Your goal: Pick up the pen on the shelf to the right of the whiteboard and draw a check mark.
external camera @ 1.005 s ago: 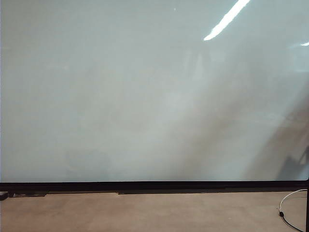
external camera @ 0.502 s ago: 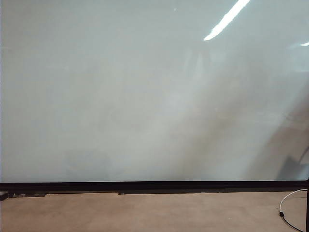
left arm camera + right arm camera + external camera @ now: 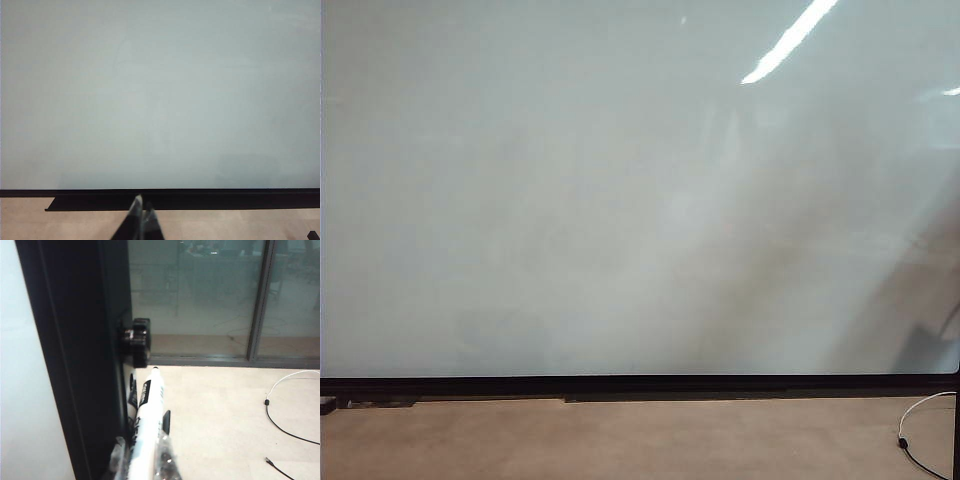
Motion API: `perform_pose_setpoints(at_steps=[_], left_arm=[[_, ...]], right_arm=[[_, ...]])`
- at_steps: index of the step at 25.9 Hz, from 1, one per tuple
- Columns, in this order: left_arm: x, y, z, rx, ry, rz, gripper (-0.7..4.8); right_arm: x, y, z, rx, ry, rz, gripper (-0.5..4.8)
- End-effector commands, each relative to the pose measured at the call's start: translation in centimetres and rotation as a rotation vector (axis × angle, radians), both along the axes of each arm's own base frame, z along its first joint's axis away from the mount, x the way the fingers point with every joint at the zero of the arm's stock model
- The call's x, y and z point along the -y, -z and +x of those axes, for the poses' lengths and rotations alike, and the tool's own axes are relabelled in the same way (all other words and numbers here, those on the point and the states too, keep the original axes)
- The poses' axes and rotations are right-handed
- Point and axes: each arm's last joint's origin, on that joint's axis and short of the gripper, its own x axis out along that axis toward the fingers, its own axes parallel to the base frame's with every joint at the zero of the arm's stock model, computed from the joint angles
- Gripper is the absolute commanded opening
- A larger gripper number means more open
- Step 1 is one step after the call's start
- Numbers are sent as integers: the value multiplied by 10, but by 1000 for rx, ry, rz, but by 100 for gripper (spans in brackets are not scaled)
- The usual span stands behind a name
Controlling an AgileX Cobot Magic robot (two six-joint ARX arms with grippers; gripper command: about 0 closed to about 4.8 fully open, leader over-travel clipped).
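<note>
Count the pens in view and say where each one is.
1. The pen shows only in the right wrist view, between the right pincer's fingers, beside the whiteboard's black frame. More may lie outside the views.

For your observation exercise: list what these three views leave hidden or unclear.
- Shelf holding the pen: cut off by the right wrist view's edge.
- Right gripper: only its fingertips show, around the pen.
- Left gripper: only closed tips show.
- Both arms: absent from the exterior view; whiteboard fills it.
</note>
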Motion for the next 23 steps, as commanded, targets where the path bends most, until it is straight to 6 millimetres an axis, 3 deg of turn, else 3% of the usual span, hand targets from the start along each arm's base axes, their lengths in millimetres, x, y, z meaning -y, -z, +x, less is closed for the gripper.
perform_pose_setpoints(at_steps=[1, 15, 23], left_arm=[[0, -2, 0, 15, 1, 4, -4], [0, -2, 0, 15, 0, 4, -4], [0, -2, 0, 15, 0, 4, -4]], right_arm=[[0, -2, 0, 13, -7, -6, -5], [6, -9, -3, 60, 49, -23, -5], [11, -15, -16, 76, 252, -9, -5]])
